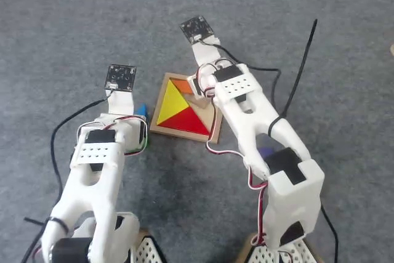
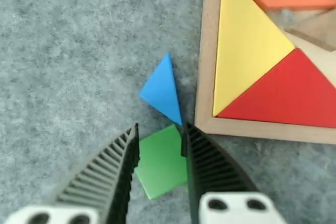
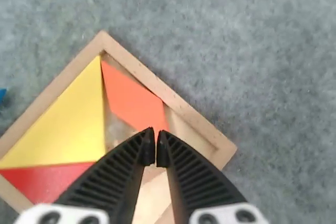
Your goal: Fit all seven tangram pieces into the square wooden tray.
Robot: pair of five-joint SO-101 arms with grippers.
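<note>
The left gripper (image 2: 160, 129) hangs low over the grey carpet (image 2: 63, 51) with its jaws spread to either side of the green square (image 2: 160, 163), which lies flat and slightly skewed to them. If they close on corners rather than flat sides, the thin piece will likely twist or pop out. The blue triangle (image 2: 161, 90) lies just beyond, its tip near the square's corner and one finger, so a squeeze may shove it too. That same finger sits just beside the rim of the tray (image 2: 205, 51); catching it could slide the tray and unsettle the seated pieces. The tray is pale wood with a raised border. Inside, a yellow triangle (image 2: 247, 40) and a red triangle (image 2: 289, 93) meet along one edge, and an orange piece (image 3: 131, 100) lies along the far rim, with bare wood beside it. Above that bare patch, the right gripper (image 3: 156, 148) has its jaws pressed together, apparently on nothing; dipping there could knock the orange piece.
</note>
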